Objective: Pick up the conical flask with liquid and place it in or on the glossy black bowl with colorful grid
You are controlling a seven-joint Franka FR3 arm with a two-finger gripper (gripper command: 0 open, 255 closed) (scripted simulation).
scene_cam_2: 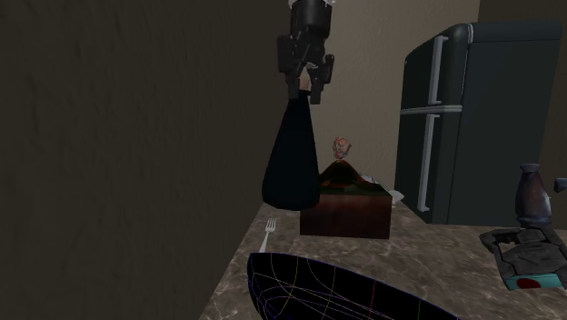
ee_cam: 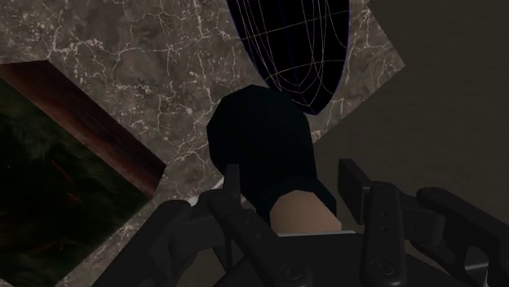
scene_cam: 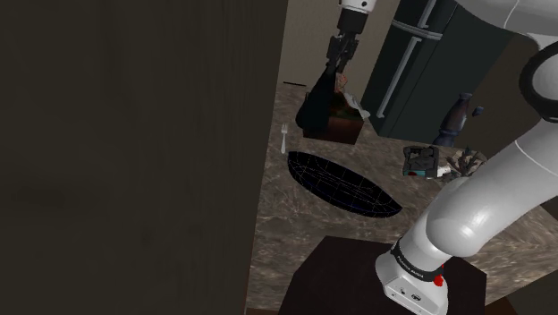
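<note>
1. Fingers (ee_cam: 356,183) are closed down to neck width and clamp the conical flask (ee_cam: 261,143) by its neck. The contact spots are partly hidden behind the flask's shoulder.
2. Gripper (scene_cam_2: 307,77) is all black and points down. Its upper part is cut off at the second exterior view's 12 o'clock edge.
3. The flask hangs mouth-up in the air, with its base off the counter (scene_cam_2: 436,264). The body is a smooth cone that reads as opaque black and the neck is pale tan, so no liquid can be made out.
4. Bowl (scene_cam: 344,183) is at 5 o'clock of the flask in the shoulder view, apart from it. It is a shallow glossy black oval with thin coloured grid lines. In the second exterior view it is cut off at 6 o'clock.
5. Box (scene_cam_2: 345,214) has dark reddish-brown sides and sits behind the flask. The clutter on top of it is too dim to identify.
6. Fork (scene_cam: 284,137) is small and pale, and lies at 7 o'clock of the flask near the counter edge.
7. The counter is veined and stone-like.
8. Fridge (scene_cam_2: 472,118) is dark with long handles, at 3 o'clock.
9. Bottle (scene_cam_2: 534,195) is dim, at 4 o'clock.
</note>
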